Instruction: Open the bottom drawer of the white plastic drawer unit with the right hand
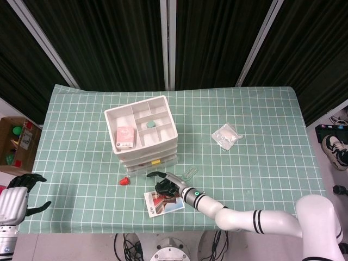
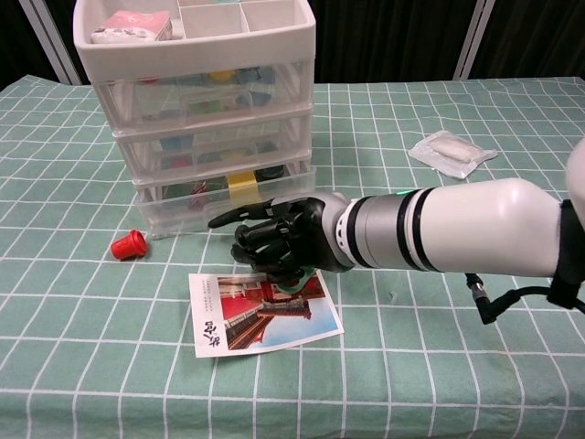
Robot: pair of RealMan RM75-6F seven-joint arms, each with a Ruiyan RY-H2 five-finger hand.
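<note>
- Curling its fingers in front of the partly open bottom drawer (image 2: pixel 219 198), the right hand (image 2: pixel 279 240) holds nothing visible.
- Left hand (image 1: pixel 22 189) spread open off the surface's (image 1: pixel 261 147) left corner.

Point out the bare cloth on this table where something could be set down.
Bare: between white plastic drawer unit and clear wrapped packet, and the right side beyond the packet. Crowded: in front of the unit, with small red cap, photo card and right hand.
</note>
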